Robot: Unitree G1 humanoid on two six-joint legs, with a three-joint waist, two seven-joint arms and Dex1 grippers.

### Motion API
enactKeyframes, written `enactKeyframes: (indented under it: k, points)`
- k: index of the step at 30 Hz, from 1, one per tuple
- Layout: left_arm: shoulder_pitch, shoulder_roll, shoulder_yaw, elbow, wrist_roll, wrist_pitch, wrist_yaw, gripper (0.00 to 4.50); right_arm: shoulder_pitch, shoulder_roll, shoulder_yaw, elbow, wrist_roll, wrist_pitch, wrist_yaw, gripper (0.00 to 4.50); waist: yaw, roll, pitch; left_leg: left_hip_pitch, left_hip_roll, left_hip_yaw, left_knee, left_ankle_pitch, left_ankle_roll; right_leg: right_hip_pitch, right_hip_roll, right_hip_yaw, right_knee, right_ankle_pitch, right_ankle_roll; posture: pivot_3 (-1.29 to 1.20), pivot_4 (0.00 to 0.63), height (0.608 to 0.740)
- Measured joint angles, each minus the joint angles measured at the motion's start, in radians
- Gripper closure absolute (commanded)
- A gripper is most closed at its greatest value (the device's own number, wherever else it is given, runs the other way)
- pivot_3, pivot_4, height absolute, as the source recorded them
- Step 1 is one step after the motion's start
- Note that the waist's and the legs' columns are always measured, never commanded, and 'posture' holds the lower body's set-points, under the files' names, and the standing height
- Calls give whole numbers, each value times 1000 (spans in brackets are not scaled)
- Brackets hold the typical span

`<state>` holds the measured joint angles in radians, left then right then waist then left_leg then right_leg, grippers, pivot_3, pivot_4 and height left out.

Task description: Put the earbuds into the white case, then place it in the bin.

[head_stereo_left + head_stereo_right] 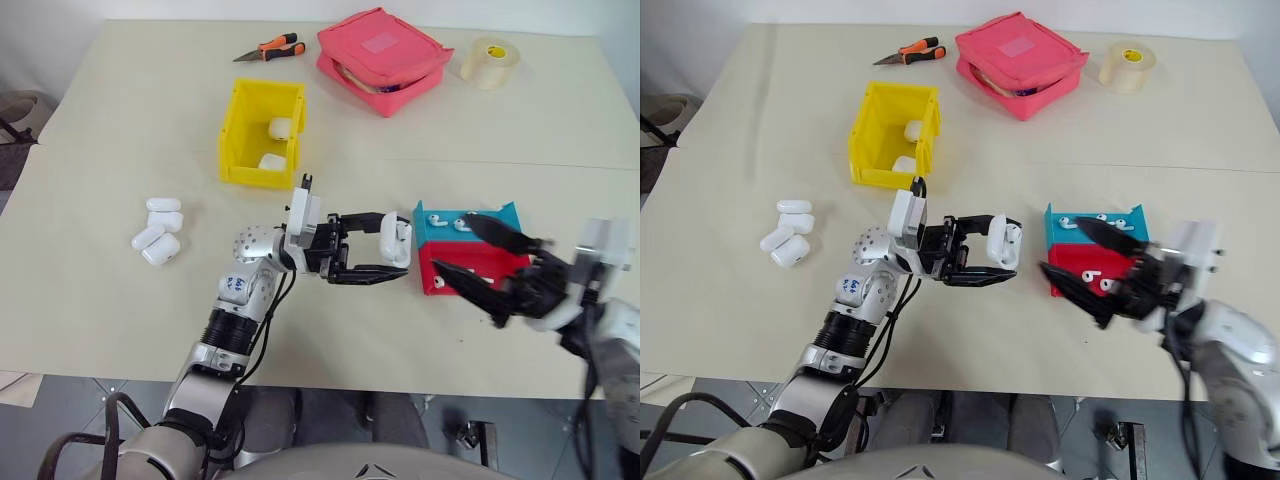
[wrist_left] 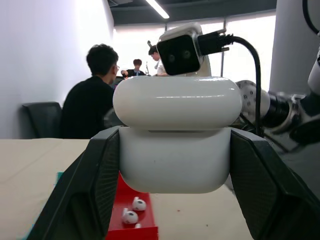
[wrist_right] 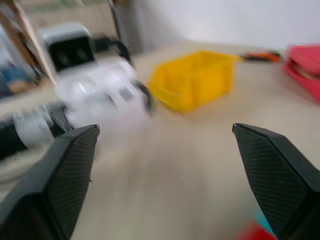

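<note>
1. Currently your left gripper (image 1: 385, 258) is clamped on the white case (image 1: 394, 243), one black finger on each flank, holding it clear above the table (image 1: 120, 300) just left of the trays.
2. Your right gripper (image 1: 480, 262) stands with its jaws spread wide and nothing between them, in front of the red tray (image 1: 480, 262) and apart from the case.
3. White case, held: glossy, rounded, its lid standing open; you cannot tell from these views whether anything is inside.
4. Earbuds (image 1: 447, 221): two or so lie in the blue tray (image 1: 505, 217); others rest in the red tray.
5. Bin (image 1: 240, 140): yellow, farther back on the table to the left of the held case, with two white cases (image 1: 276, 145) already inside.
6. Spare cases (image 1: 158, 230): four in a cluster near the table's left side.
7. Far edge: pliers (image 1: 270, 48), pink pouch (image 1: 382, 58), tape roll (image 1: 489, 62).
8. Left wrist view adds the lid seam close up, two earbuds in the red tray below the case, and seated people (image 2: 95, 95) in the room behind.
9. Right wrist view adds the gap between your open right fingers (image 3: 65, 175), with the bin beyond.
</note>
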<state>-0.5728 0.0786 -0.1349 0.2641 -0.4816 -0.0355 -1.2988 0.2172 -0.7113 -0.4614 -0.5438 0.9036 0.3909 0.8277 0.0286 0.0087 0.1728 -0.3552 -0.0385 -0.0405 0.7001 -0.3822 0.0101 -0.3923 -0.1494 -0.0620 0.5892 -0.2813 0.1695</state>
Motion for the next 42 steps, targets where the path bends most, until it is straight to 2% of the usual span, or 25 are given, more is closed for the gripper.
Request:
enactKeyframes:
  k: [5, 11, 18, 23, 29, 34, 37, 42]
  points:
    - [-2, 16, 2, 28, 25, -35, 18, 1693, 79, -81, -151, 279, -167, -123, 133, 26, -1, 0, 0, 0, 0, 4, 0, 0, 1, 0, 0, 0, 0, 0, 0, 0, 150, 740]
    - [3, 8, 1, 25, 30, -50, 35, 1693, 29, -155, -133, 479, -311, -237, 257, 26, -9, 0, 0, 2, 2, 7, 0, 0, 1, 0, 0, 1, 1, 0, 0, 0, 150, 740]
    - [43, 5, 8, 11, 27, -59, 67, 1693, -262, -294, 48, 604, -402, -216, 347, 26, -6, 1, -1, 2, 2, 7, 0, 0, 1, 0, 0, 2, 0, 0, 0, 0, 150, 740]
    - [74, 9, 14, -17, 28, -74, 92, 1693, -586, -386, 288, 709, -507, -114, 430, 26, -4, 1, 0, 0, 2, -2, 1, 0, 0, -1, 0, 0, -1, 0, 0, 0, 150, 740]
    - [83, 0, 10, -24, 31, -80, 124, 1693, -902, -332, 548, 884, -699, -101, 491, 26, -7, 1, 0, -1, 1, -4, 0, 0, 0, -3, -1, 0, -2, 0, 1, 0, 150, 740]
    - [109, -3, 4, -40, 32, -83, 142, 1693, -1043, -259, 689, 1012, -838, -183, 534, 26, -8, 1, 0, -3, 1, -4, 0, 0, 0, -3, -1, -1, -2, 0, 1, 0, 150, 740]
    - [116, -1, 1, -57, 32, -83, 150, 1693, -1097, -235, 740, 1115, -913, -247, 544, 26, -5, 1, 0, -4, 0, -4, 1, 0, 0, -3, -1, -2, -2, 0, 1, 0, 150, 740]
    - [118, -2, -1, -61, 32, -83, 166, 1693, -1179, -222, 752, 1255, -969, -306, 568, 26, -9, 1, 0, -4, 1, -4, 1, 0, 0, -4, -1, -2, -2, 0, 1, 0, 150, 740]
